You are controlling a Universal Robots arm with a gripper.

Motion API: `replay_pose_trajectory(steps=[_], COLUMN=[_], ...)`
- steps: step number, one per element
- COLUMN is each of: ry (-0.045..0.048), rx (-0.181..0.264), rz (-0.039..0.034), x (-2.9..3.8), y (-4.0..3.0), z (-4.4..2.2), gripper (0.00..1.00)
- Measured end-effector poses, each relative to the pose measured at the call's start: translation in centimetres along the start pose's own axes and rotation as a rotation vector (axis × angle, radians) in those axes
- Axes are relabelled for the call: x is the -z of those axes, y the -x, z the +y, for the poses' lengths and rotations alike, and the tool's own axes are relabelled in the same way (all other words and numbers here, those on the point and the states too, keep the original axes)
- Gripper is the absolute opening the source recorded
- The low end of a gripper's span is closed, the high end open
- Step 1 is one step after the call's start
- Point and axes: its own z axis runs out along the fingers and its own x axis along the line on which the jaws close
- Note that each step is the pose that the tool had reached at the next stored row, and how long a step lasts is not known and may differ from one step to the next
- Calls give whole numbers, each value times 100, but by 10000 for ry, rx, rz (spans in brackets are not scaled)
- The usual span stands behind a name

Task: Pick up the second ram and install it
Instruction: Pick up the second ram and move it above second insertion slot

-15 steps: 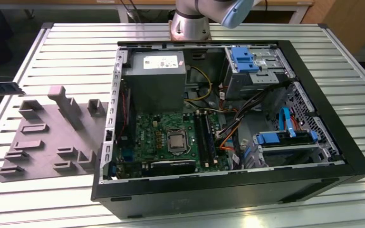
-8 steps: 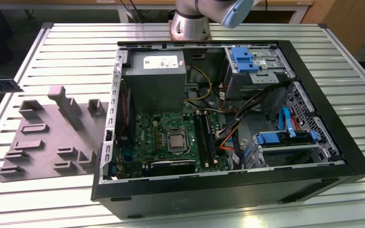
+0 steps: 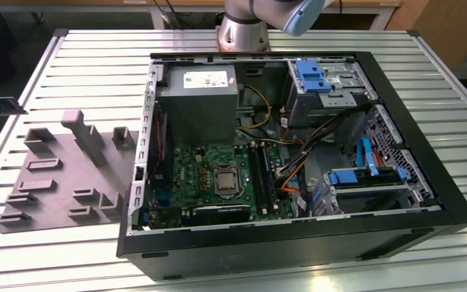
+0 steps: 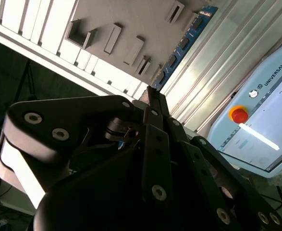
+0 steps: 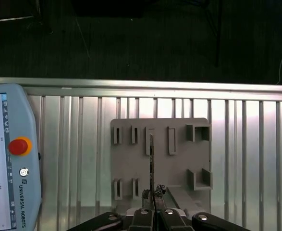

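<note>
1. You are seeing the gripper [image 5: 153, 196] pinching closed on one end of the second ram [image 5: 152, 159]
2. The second ram is hanging in the air, with the grey tray [image 5: 177, 168] lying behind it in both wrist views
3. It is showing at the exterior view's left edge, well apart from the open computer case [image 3: 298, 243]

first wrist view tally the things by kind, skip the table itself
grey tray: 1
ram stick, held edge-on: 1
gripper: 1
teach pendant: 1
total: 4
</note>
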Motion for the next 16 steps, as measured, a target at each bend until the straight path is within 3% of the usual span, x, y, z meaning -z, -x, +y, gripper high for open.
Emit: replay_pose_trajectory(steps=[16], ry=[-5], rx=[0], rz=[-7], x=[88], y=[13], z=[3], gripper=[11])
